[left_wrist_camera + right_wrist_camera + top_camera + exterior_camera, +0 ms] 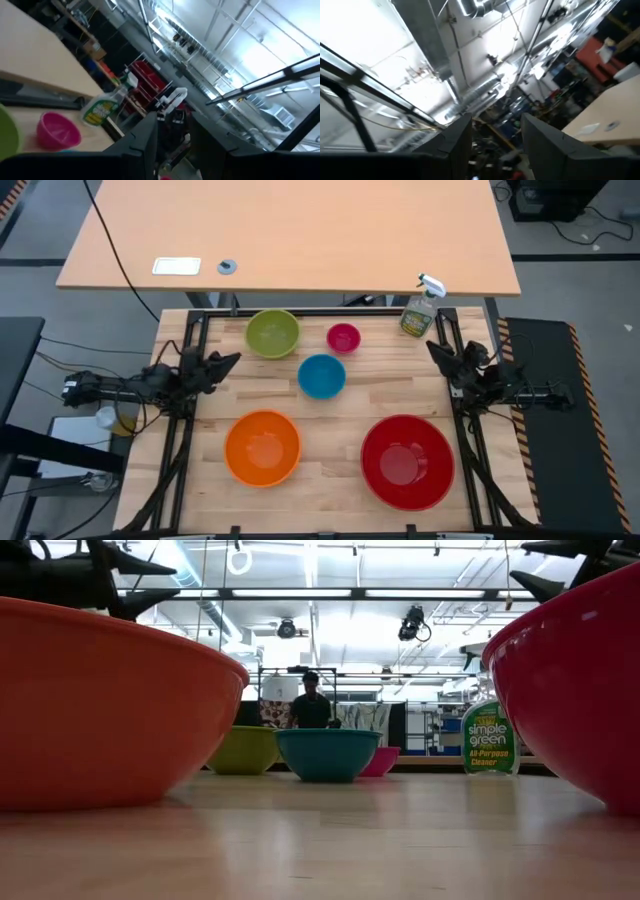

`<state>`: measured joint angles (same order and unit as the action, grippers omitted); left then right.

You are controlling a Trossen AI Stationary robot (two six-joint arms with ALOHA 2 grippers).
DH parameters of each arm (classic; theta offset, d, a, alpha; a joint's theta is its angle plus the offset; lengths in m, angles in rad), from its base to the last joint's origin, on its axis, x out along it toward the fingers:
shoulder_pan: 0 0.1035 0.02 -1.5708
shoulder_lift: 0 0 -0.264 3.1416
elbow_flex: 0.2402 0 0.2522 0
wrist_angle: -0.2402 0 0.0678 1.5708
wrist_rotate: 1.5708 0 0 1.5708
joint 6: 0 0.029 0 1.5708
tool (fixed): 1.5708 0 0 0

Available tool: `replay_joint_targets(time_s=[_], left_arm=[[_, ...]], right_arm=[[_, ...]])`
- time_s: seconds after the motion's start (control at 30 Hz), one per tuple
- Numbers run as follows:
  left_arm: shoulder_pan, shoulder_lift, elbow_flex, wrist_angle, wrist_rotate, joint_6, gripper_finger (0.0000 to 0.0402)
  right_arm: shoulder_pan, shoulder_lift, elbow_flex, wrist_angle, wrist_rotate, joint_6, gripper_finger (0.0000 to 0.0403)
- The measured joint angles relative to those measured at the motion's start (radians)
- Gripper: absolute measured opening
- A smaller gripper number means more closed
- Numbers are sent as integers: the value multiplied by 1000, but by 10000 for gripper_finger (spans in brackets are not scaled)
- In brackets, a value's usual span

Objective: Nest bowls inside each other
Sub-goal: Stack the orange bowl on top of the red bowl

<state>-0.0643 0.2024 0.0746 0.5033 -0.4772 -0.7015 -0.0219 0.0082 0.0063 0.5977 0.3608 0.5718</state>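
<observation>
Five round glossy plastic bowls sit apart on the pale wooden table (330, 510), none yet inside another: a large red bowl (407, 462) at the near right, an orange bowl (263, 447) at the near left, a lime green bowl (273, 333) at the far left of centre, a small magenta-pink bowl (343, 337) beside it to the right, and a blue bowl (321, 376) just nearer than those two, in the middle. A clear spray bottle with a green label (420, 308) stands at the far right corner, clear of all of them. The left gripper (228, 360) waits at the left edge of the table, raised and pointing inward, with its fingers parted and nothing between them; the right gripper (437, 350) mirrors it at the right edge, likewise partly open and empty. The relation that matters is reach. The lime green bowl lies just inward of and slightly beyond the left gripper's tips, nearer than any other, while the pink bowl lies closer to the right gripper. Being round, the bowls offer no long axis, so a rim grasp from either side would serve, and the pink into the blue looks a sensible first nesting.
</observation>
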Motion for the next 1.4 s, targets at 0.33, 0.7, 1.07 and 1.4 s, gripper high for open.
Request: replay_joint_targets(time_s=[0.33, 0.7, 1.07, 1.4], left_arm=[[0, 2, 0, 38, -94, -31, 116], [-1, 281, 322, -223, -94, 143, 116], [-1, 553, 762, -929, -49, 80, 116], [-2, 612, 785, -971, 125, -59, 116]], right_arm=[[0, 44, 3, 9, -32, 148, 176], [-6, 419, 246, -166, -79, 104, 168], [-47, 1001, 751, -610, -386, -140, 168], [-16, 1378, 1039, -672, -527, -205, 168]])
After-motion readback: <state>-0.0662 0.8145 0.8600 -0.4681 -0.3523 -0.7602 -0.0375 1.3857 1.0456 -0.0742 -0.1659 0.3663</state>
